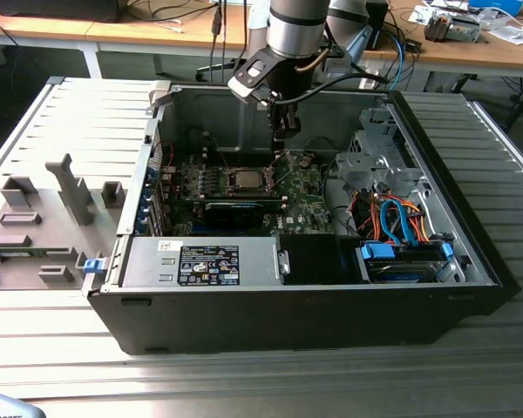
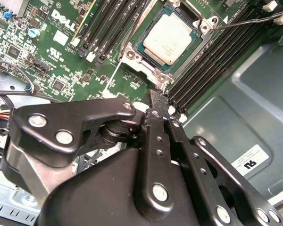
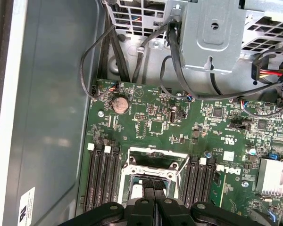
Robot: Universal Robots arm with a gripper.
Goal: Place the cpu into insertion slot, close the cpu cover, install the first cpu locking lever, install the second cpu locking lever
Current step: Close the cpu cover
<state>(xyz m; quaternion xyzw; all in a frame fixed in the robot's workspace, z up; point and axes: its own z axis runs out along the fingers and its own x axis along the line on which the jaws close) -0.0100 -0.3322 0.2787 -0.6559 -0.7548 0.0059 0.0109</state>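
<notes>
At the exterior view's left, grey holders (image 1: 70,187) lie on the surface (image 1: 261,383) beside the open case (image 1: 314,313). Inside, the cpu (image 1: 244,180) sits in the slot (image 2: 132,54) on the green board (image 1: 309,196). Just right of it the fingers (image 2: 155,127) hang pressed together, gripping nothing, tips near the slot's corner. A thin lever (image 2: 245,21) juts free. Farther right lie orange and blue cables (image 1: 397,218)
</notes>
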